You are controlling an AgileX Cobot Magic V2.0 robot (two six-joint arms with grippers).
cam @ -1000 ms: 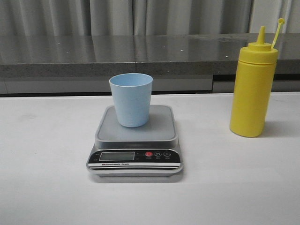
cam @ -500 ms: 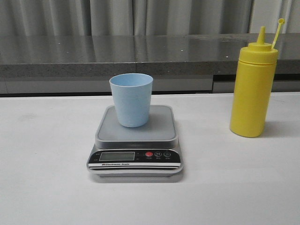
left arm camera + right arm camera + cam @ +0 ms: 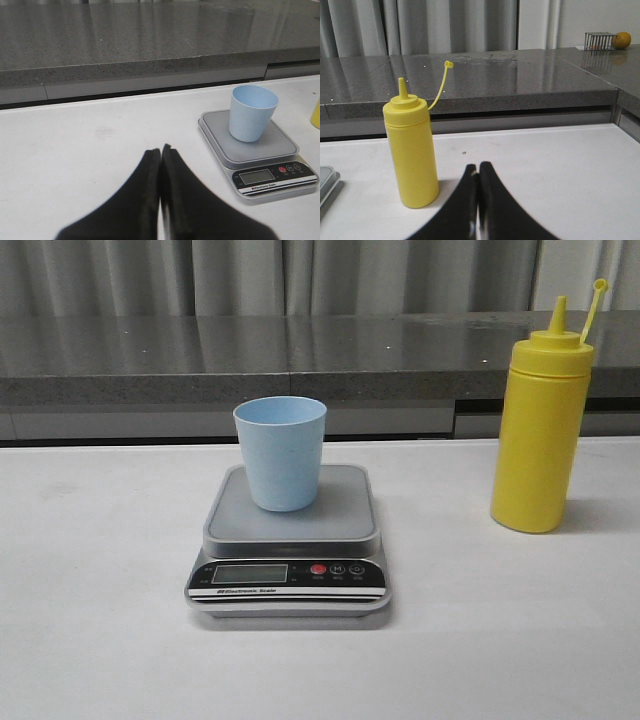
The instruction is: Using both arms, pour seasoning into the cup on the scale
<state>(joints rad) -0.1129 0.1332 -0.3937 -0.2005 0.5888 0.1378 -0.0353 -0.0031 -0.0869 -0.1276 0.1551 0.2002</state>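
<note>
The pale blue cup (image 3: 281, 452) stands upright on the square steel platform of the digital kitchen scale (image 3: 289, 540), set toward the platform's rear-left portion in the front view, mouth open upward. The scale sits flat on the white counter (image 3: 100, 620), its black front panel facing the front camera, with an LCD display (image 3: 250, 573) and a red round button (image 3: 318, 569) beside darker buttons. Digits on the display are too small to read.

The yellow squeeze bottle (image 3: 541, 420) stands upright on the counter to the right of the scale, well apart from it. Its pointed nozzle is uncovered; the small cap (image 3: 598, 286) rides on a thin tether angled up and away from the nozzle.

Neither arm appears in the front view. In the left wrist view, the left gripper (image 3: 160, 150) has its black fingers (image 3: 145, 190) pressed together, holding nothing, above bare counter, with the scale and cup off to one side and well apart from it. In the right wrist view, the right gripper (image 3: 477, 167) likewise has its fingers (image 3: 495, 205) closed against each other, empty, near the yellow bottle but not touching it.

Behind the white counter runs a grey speckled stone ledge (image 3: 150, 360) backed by grey curtains (image 3: 240, 275). In the right wrist view, a small wire rack (image 3: 599, 41) and an orange round object (image 3: 622, 40) sit far back on that ledge.
</note>
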